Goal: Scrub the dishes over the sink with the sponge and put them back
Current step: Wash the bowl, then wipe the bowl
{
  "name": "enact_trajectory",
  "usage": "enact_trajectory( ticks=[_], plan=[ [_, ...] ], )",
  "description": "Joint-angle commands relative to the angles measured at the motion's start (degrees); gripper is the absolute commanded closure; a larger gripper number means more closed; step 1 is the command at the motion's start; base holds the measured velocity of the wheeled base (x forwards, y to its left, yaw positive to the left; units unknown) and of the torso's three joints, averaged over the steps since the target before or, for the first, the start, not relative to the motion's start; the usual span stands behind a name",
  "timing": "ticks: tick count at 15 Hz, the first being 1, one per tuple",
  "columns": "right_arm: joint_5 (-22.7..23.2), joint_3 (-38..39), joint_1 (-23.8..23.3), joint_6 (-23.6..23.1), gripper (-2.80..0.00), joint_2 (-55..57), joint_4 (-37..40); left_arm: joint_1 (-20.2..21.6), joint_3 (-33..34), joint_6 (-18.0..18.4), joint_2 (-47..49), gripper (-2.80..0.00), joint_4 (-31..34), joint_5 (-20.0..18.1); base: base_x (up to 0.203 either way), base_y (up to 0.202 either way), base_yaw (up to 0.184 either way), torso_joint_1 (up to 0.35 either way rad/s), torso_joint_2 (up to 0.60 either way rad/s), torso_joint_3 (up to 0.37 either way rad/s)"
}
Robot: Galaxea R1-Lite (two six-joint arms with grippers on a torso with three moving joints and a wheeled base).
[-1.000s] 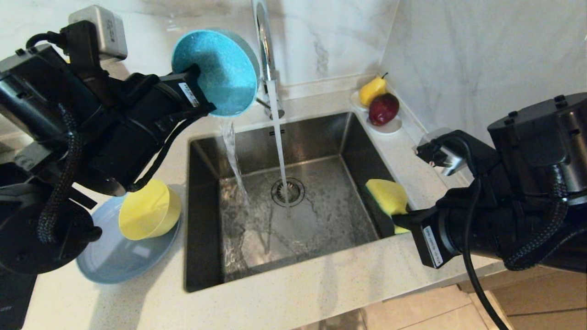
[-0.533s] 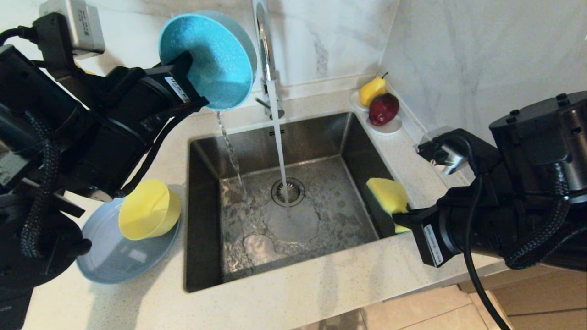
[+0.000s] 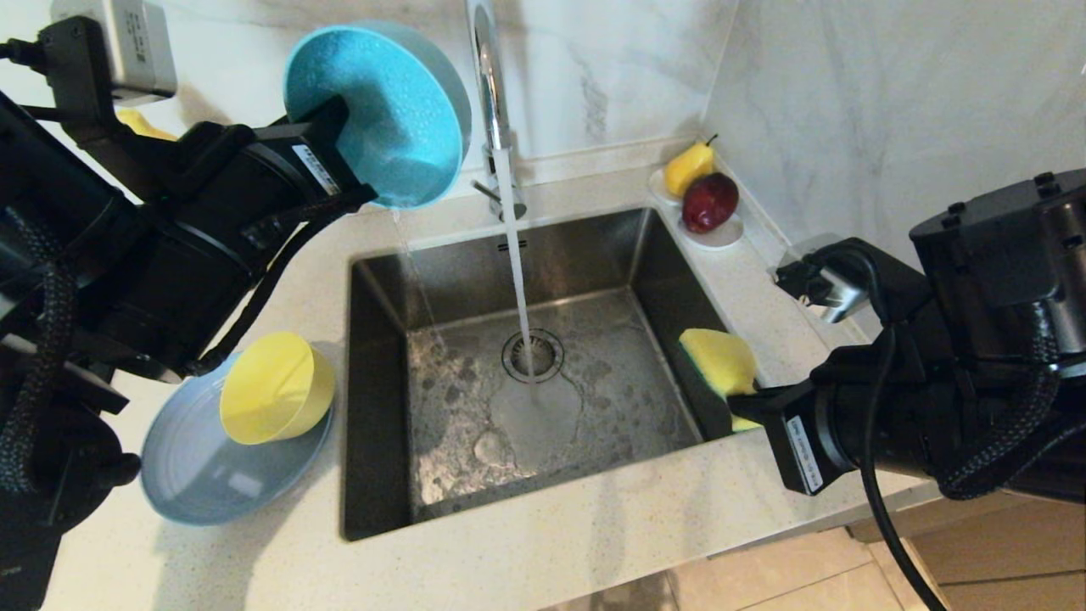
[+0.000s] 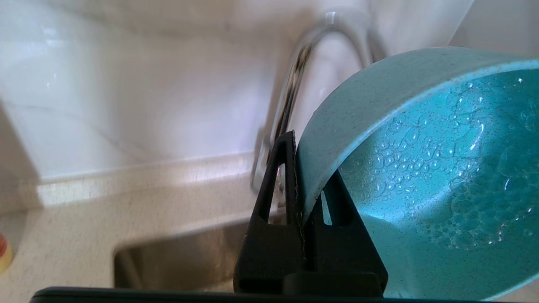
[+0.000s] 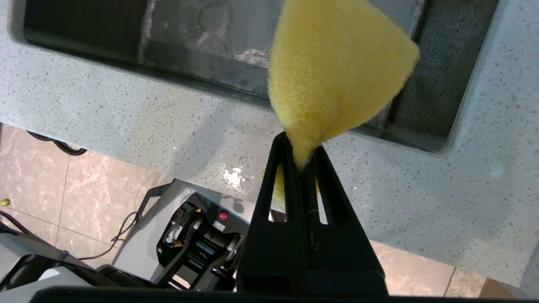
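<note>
My left gripper (image 3: pixel 338 127) (image 4: pixel 307 168) is shut on the rim of the small teal-blue bowl (image 3: pixel 382 110) (image 4: pixel 421 168). The bowl is tipped on edge, high above the far left corner of the sink (image 3: pixel 594 255), beside the tap (image 3: pixel 485 68). Its inside is wet with bubbles, and a thin trickle falls from it. My right gripper (image 3: pixel 742 403) (image 5: pixel 301 147) is shut on the yellow sponge (image 3: pixel 717 361) (image 5: pixel 337 71) at the sink's right rim. The yellow-green bowl (image 3: pixel 271 390) lies on its side on the grey-blue plate (image 3: pixel 204 475), on the counter left of the sink.
The tap runs a steady stream (image 3: pixel 517 280) onto the round drain (image 3: pixel 533 355). A small white dish (image 3: pixel 721 236) with a pear and a red apple sits in the far right corner by the marble wall. The counter's front edge (image 3: pixel 509 577) drops to the floor.
My left gripper has carried the teal bowl up and to the left. The water pouring from it has thinned to a trickle. My right arm and the sponge have stayed still.
</note>
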Motion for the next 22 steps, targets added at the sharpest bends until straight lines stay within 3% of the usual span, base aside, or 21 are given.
enact_trajectory(
  ticks=[1, 2, 3, 7, 9, 14, 18, 22],
  plan=[
    [-0.08, 0.04, 0.03, 0.05, 0.0, -0.11, 0.08, 0.02, -0.02, -0.02, -0.2, 0.0, -0.19, 0.13, 0.0, 0.0, 0.0, 0.0, 0.0, 0.0],
    [0.3, -0.05, 0.05, 0.05, 0.0, -0.4, 0.15, 0.02, 0.0, -0.54, -0.48, 0.0, 0.51, -0.45, 0.0, 0.0, 0.0, 0.0, 0.0, 0.0],
    [1.57, -0.28, 0.08, 0.05, 0.0, -2.05, 0.34, 0.02, 0.01, -1.77, -1.88, 0.0, 5.15, -2.11, 0.0, 0.0, 0.0, 0.0, 0.0, 0.0],
    [6.54, -3.36, 0.2, 0.36, 0.0, -3.7, 2.4, 0.0, -3.25, -5.76, -7.96, 0.0, 49.84, -10.24, 0.0, 0.0, 0.0, 0.0, 0.0, 0.0],
    [8.04, -5.75, 0.24, 2.12, 0.0, -3.78, 3.89, -0.04, -5.38, -8.84, -8.9, 0.0, 61.24, -12.46, 0.0, 0.0, 0.0, 0.0, 0.0, 0.0],
    [13.58, -17.06, 0.25, 7.08, 0.0, -1.81, 10.31, -4.25, -6.59, -17.67, -4.02, 0.0, 65.56, -12.8, 0.0, 0.0, 0.0, 0.0, 0.0, 0.0],
    [14.33, -21.33, 0.33, 8.38, 0.0, 1.16, 10.83, -6.44, -10.08, -24.8, 1.57, 0.0, 65.57, -12.83, 0.0, 0.0, 0.0, 0.0, 0.0, 0.0],
    [15.08, -24.3, 2.84, 8.4, 0.0, 4.97, 12.76, -8.26, -13.38, -29.7, 4.93, 0.0, 65.16, -12.71, 0.0, 0.0, 0.0, 0.0, 0.0, 0.0]
  ],
)
